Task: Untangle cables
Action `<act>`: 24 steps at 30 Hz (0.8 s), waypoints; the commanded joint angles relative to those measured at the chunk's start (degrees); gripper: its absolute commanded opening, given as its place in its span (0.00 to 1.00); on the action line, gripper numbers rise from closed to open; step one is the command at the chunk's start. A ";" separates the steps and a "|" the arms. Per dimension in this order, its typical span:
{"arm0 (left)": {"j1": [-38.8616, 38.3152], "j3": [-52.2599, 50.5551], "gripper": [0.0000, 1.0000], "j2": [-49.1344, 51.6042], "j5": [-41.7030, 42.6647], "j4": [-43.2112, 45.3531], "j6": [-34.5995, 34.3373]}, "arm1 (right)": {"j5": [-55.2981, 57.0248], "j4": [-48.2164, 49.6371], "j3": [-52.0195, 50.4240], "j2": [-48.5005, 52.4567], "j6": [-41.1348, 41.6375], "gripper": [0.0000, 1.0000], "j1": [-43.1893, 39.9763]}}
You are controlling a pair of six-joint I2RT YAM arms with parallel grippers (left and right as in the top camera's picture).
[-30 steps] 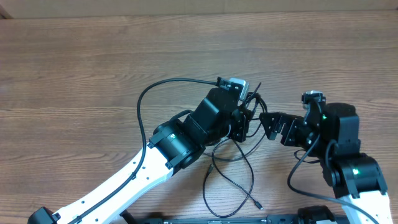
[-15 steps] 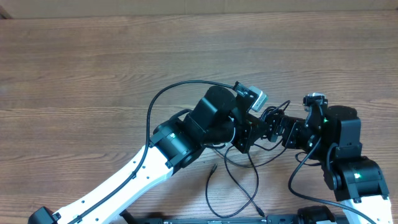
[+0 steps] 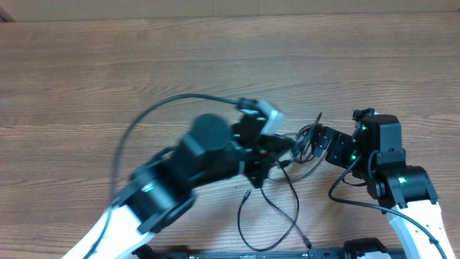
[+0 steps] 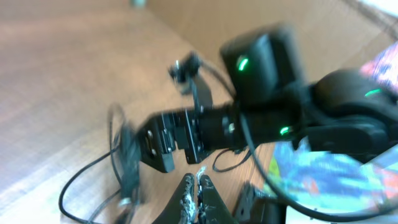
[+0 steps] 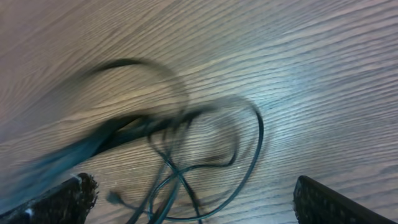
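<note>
The cables are thin black cords bunched between my two grippers, with one strand trailing toward the near edge to a small plug. My left gripper is just left of the bunch; in the left wrist view its jaws are pressed together with no cord visible between them, and the blurred cords lie to their left. My right gripper is at the bunch's right side. In the right wrist view its fingers are wide apart above the looping cords.
The wooden table stretches far and left. A thick black wire arcs from the left arm's wrist. The right arm's black body fills the left wrist view ahead of the jaws.
My left arm has swung left and back and is blurred with motion. The cable bunch is still about where it was. The right arm has hardly moved.
</note>
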 commanded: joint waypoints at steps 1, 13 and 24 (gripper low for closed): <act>4.00 0.87 0.04 -4.68 -2.25 -1.62 1.70 | 2.08 0.28 0.44 -0.33 0.44 1.00 -0.11; 6.54 0.87 0.09 -0.57 -5.57 -9.22 -0.46 | 1.95 0.31 0.44 -0.33 3.17 1.00 -0.11; 6.54 0.87 0.47 17.25 -7.15 -6.51 -2.36 | 5.09 0.26 0.44 -0.33 12.41 1.00 -0.11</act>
